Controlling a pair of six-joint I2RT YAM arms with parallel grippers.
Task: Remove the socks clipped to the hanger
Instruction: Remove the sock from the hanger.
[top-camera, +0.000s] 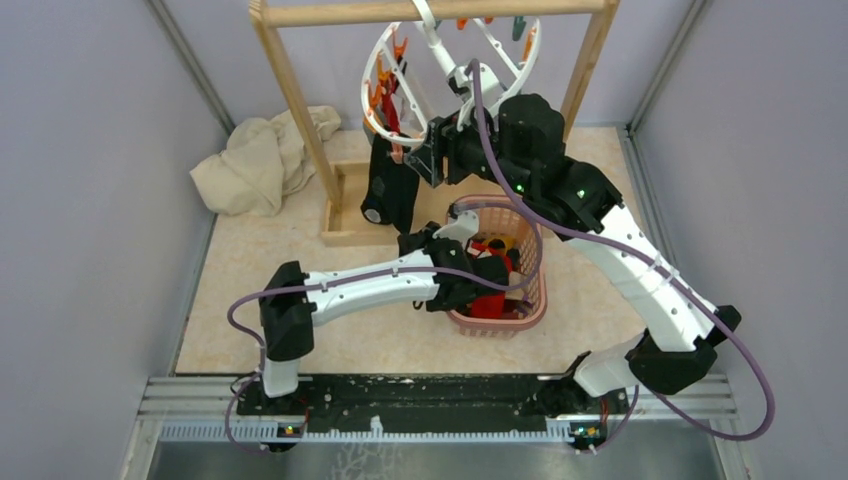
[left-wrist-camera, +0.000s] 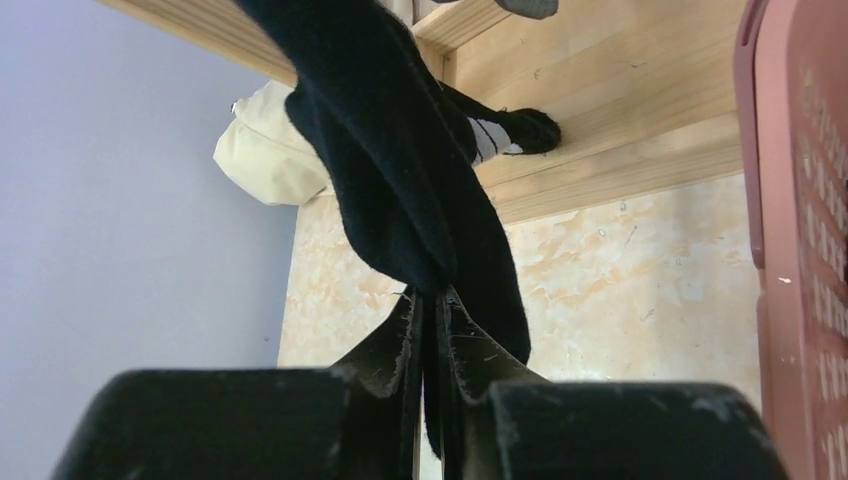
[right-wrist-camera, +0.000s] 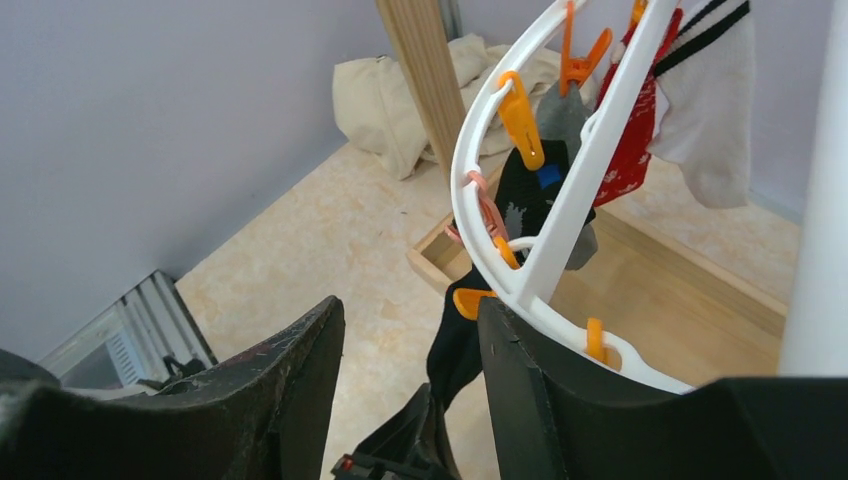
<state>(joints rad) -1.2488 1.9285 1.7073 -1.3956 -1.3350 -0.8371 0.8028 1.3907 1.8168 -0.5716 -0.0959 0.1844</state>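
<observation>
- The left gripper (left-wrist-camera: 432, 300) is shut tight on the bottom end of a black sock (left-wrist-camera: 400, 170). It holds the sock low down so that a pull can bring it off.
- The top of this black sock goes up to the hanger (right-wrist-camera: 590, 170), where an orange clip (right-wrist-camera: 522, 118) seems to bite it. So the sock is not free yet.
- The hanger hangs by its hook from the wooden rack (top-camera: 295, 100) at the far side. It is tipped over, not flat, maybe because the sock is being pulled.
- The right gripper (right-wrist-camera: 410, 305) is up by the low edge of the hanger. Its two fingers stand apart and nothing is between them.
- One right finger is just beside the white ring. I cannot tell if it touches. My guess is that it is there to keep the hanger from swinging.
- More socks are clipped on the hanger: a red sock with white marks (right-wrist-camera: 640, 130) and a white sock with black stripes (right-wrist-camera: 715, 100).
- The pink basket (top-camera: 497, 322) sits on the table near the arms, right of the left gripper. A red sock and other socks lie in it (top-camera: 488, 303), so part of the job looks done.
- A cream cloth (top-camera: 260, 165) lies in the far left corner, out of the way.
</observation>
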